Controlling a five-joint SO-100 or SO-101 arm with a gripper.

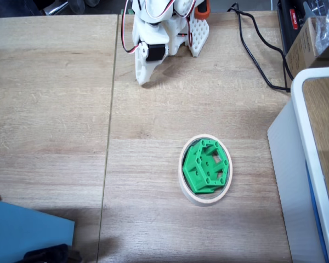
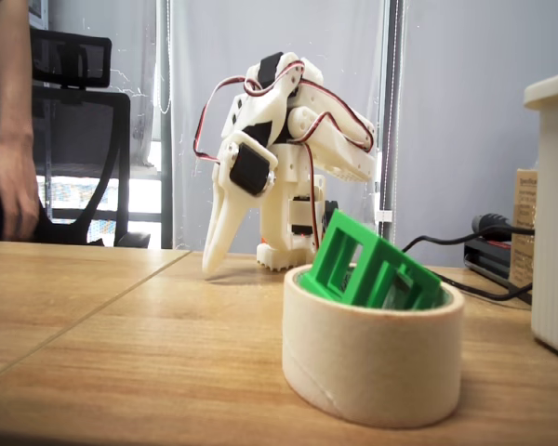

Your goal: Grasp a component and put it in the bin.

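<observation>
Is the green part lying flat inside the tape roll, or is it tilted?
Tilted. The green part is inside the tape roll, with one side rising above the rim; from above it lies within the ring.

White 3D-printed plastic robot arm point(image 2: 288, 158) with boxy black servo motors set in its joints. Thin red, white and black wires point(image 2: 214, 107) loop between segments. White tapered two-finger gripper point(image 1: 143, 76), one perforated jaw plate, orange part point(image 1: 202, 7) by it.

White arm folded back on its base, tool point(image 2: 216, 260) pointing down, fingertips together, empty.
</observation>
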